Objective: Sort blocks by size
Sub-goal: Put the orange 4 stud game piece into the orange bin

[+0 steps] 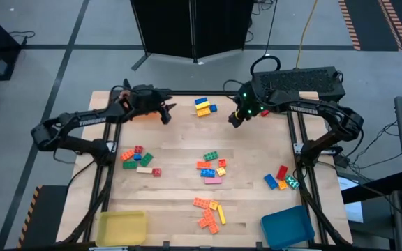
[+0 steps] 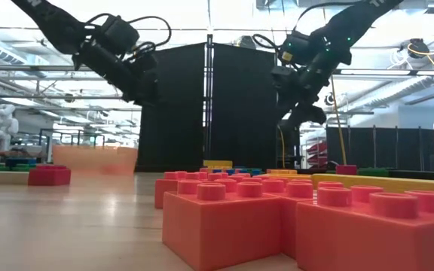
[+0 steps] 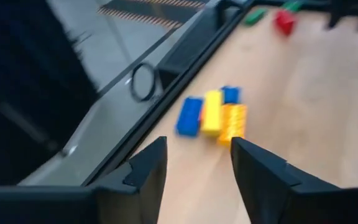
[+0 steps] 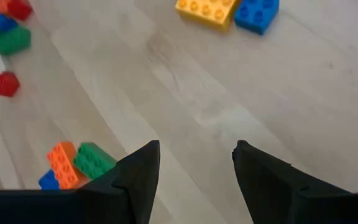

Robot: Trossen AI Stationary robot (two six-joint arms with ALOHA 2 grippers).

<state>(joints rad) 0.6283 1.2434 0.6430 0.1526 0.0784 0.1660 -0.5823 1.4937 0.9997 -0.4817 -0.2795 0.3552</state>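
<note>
Both arms are hanging raised over the far edge of the table, each carrying nothing, so this looks like a pause between picks rather than a placement. The left gripper [image 1: 167,110] is hovering at the far left, its jaws spread with bare wood between them, and it is facing the blue and yellow cluster [image 3: 213,114] lying near the far edge at centre. The right gripper [image 1: 234,120] is hovering at the far right with its jaws likewise spread and empty.

The blocks [image 1: 213,169] are lying in loose heaps: one at the left [image 1: 137,160], one in the middle, an orange heap [image 1: 209,212] nearer the front, a few at the right [image 1: 280,178]. The yellow tray [image 1: 121,228] and blue tray [image 1: 288,226] are sitting at the near corners, apparently with nothing in them yet.

The next move is probably calling for the left gripper to drop over the far cluster and straddle one brick across its short side. In that cluster the bars are lying side by side, long axes seemingly running left to right, though the blurred wrist view makes that uncertain.
</note>
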